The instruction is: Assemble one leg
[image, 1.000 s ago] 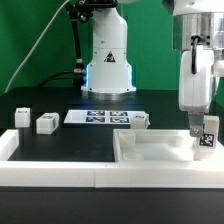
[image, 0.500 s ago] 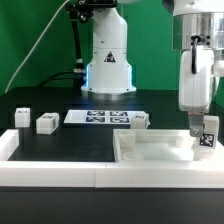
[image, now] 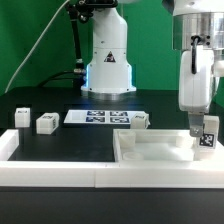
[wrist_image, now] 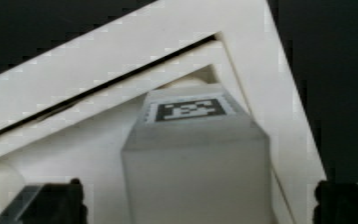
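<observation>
Hanging low at the exterior view's right, the gripper point(image: 203, 128) is seen over the near right corner of the large white tray-like piece point(image: 150, 158), with the leg point(image: 207, 134) between its fingers. The leg's marker tag is turned toward the camera there, and in the wrist view the same block point(wrist_image: 195, 150) is framed upright, tag on its upper face, with a dark fingertip point(wrist_image: 51, 199) on either side. The fingers are fully open, wider than the block; they are not clamped on it, only flanking it.

So far, then: one leg has been brought to the tray's corner, and the corner rims point(wrist_image: 158, 60) are seen right behind it. Seating is judged not finished, though the block stands down in the tray's corner, only its upper part above the rim. Three more small white blocks point(image: 46, 123) are left near the marker board point(image: 98, 117), one of them just by the tray's back rim. The step in hand is judged to be the fitting of this single leg into its corner.
</observation>
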Robot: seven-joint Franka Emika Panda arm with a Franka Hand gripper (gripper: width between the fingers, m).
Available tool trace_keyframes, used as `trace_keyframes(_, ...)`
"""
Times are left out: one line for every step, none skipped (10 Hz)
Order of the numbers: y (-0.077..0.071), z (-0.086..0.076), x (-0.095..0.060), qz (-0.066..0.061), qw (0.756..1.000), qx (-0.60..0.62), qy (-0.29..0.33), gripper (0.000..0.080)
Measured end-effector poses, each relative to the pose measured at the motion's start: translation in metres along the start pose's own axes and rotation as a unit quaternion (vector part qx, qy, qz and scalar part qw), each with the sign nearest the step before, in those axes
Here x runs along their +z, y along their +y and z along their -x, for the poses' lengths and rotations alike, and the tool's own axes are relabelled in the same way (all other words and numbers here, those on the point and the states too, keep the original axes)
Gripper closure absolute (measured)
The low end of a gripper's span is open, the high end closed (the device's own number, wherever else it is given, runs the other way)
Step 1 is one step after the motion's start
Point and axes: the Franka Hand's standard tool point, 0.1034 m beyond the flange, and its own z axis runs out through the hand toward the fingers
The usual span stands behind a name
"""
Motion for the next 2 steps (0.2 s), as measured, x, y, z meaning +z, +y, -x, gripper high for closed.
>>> trace_keyframes(0.0, 0.0, 0.0, 0.0, 1.0, 0.0, 0.0, 0.0151)
trace_keyframes(0.0, 0.0, 0.0, 0.0, 1.0, 0.0, 0.0, 0.0151)
